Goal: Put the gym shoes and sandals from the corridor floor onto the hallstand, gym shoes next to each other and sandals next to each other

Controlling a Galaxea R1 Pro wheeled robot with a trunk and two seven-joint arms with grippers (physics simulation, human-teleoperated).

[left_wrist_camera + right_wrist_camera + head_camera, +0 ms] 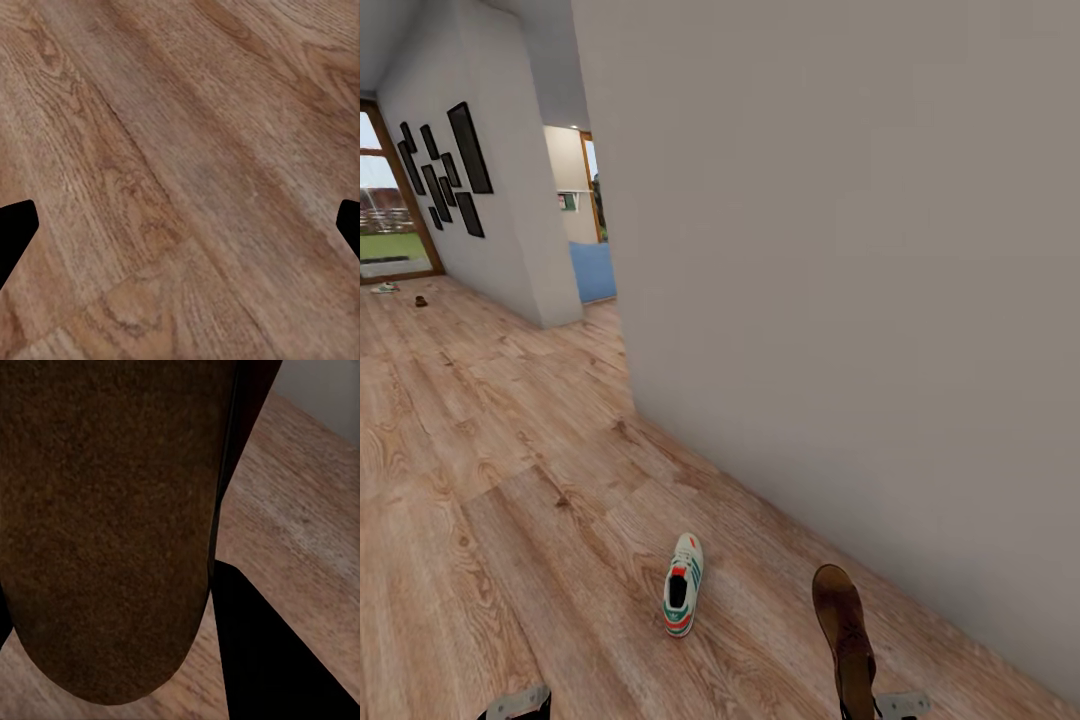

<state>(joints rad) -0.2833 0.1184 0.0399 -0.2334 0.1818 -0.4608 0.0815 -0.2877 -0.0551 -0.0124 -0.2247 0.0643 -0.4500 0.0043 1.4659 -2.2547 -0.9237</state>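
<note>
The right pincer (865, 700) is holding a brown sandal (842, 625) above the corridor floor (510, 480), beside a gym shoe (682, 597) lying there, while the left pincer (180, 225) is hanging wide open.

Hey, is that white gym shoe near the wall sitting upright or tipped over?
Upright. In the head view the gym shoe rests sole-down on the corridor floor, its dark opening and laces facing up.
</note>
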